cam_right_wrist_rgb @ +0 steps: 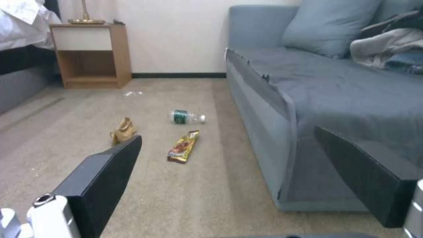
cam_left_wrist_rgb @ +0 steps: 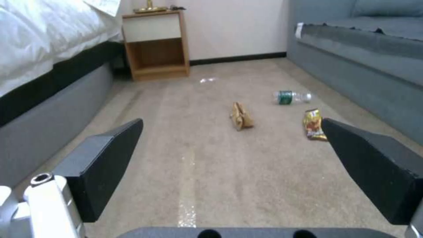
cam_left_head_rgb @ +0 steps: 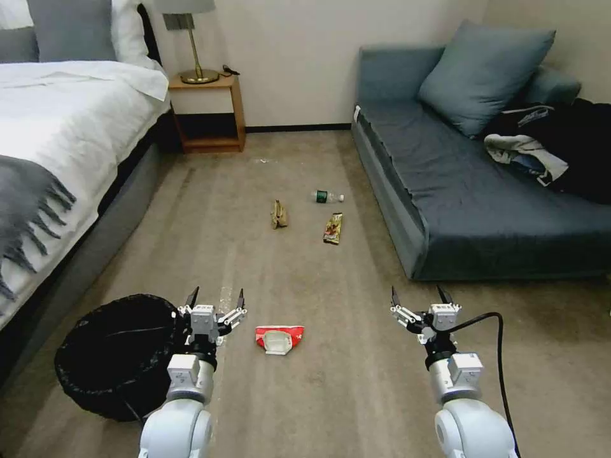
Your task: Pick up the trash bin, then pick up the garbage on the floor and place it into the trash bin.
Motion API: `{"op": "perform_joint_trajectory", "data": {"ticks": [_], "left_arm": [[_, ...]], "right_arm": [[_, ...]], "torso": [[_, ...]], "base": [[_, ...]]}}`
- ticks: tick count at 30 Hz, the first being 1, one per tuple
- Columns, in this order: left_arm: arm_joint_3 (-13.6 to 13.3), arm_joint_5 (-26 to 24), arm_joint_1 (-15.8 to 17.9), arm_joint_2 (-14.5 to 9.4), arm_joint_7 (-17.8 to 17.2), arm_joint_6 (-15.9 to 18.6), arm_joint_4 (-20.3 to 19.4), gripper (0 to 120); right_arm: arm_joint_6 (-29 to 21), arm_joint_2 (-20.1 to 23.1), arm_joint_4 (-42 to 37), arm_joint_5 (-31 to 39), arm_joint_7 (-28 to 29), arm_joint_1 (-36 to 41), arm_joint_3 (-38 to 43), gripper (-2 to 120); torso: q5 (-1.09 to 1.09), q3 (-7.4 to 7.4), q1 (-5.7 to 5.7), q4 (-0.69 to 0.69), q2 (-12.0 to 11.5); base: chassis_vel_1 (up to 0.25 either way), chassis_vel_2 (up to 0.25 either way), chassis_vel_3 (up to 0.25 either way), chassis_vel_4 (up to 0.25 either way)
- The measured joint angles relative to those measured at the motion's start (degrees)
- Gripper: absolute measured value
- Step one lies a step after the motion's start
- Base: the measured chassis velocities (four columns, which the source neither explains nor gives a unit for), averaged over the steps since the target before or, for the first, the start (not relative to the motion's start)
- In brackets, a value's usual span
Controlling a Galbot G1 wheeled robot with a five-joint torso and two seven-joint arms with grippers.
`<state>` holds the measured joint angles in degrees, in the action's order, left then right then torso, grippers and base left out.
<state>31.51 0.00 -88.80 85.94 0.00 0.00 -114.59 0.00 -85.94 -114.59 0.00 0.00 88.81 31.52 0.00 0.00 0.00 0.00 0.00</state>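
Note:
The trash bin (cam_left_head_rgb: 118,356), round and lined with a crinkly black bag, stands on the carpet at the lower left. My left gripper (cam_left_head_rgb: 216,299) hovers open just right of its rim, holding nothing. A red-and-white flattened packet (cam_left_head_rgb: 279,338) lies right of that gripper. Farther ahead lie a tan crumpled paper bag (cam_left_head_rgb: 279,215) (cam_left_wrist_rgb: 241,116) (cam_right_wrist_rgb: 123,131), a brown-yellow snack wrapper (cam_left_head_rgb: 333,228) (cam_left_wrist_rgb: 313,125) (cam_right_wrist_rgb: 183,146) and a small clear bottle with a green label (cam_left_head_rgb: 328,196) (cam_left_wrist_rgb: 292,97) (cam_right_wrist_rgb: 187,117). My right gripper (cam_left_head_rgb: 419,296) is open and empty near the sofa's front corner.
A bed (cam_left_head_rgb: 57,146) with white sheets runs along the left. A wooden nightstand (cam_left_head_rgb: 207,114) with a lamp stands at the back wall. A blue-grey sofa (cam_left_head_rgb: 471,184) with a cushion and a clothes heap (cam_left_head_rgb: 547,149) fills the right. Open carpet lies between bed and sofa.

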Motion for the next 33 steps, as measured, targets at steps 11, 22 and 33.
{"op": "perform_joint_trajectory", "data": {"ticks": [11,22,33], "left_arm": [[0.0,0.0,0.0,0.0,0.0,0.0,0.0,100],[0.0,0.0,0.0,0.0,0.0,0.0,0.0,100],[6.3,-10.3,-1.7,1.0,-2.7,-6.4,-9.4,100]], "right_arm": [[0.0,0.0,0.0,0.0,0.0,0.0,0.0,100],[0.0,0.0,0.0,0.0,0.0,0.0,0.0,100],[9.9,-1.7,-4.2,-3.1,4.1,3.0,-2.7,100]], "torso": [[0.00,0.00,0.00,0.00,0.0],[0.00,0.00,0.00,0.00,0.0],[-0.01,0.00,0.00,0.00,0.0]], "base": [[0.000,0.000,0.000,0.000],[0.000,0.000,0.000,0.000],[0.000,0.000,0.000,0.000]]}}
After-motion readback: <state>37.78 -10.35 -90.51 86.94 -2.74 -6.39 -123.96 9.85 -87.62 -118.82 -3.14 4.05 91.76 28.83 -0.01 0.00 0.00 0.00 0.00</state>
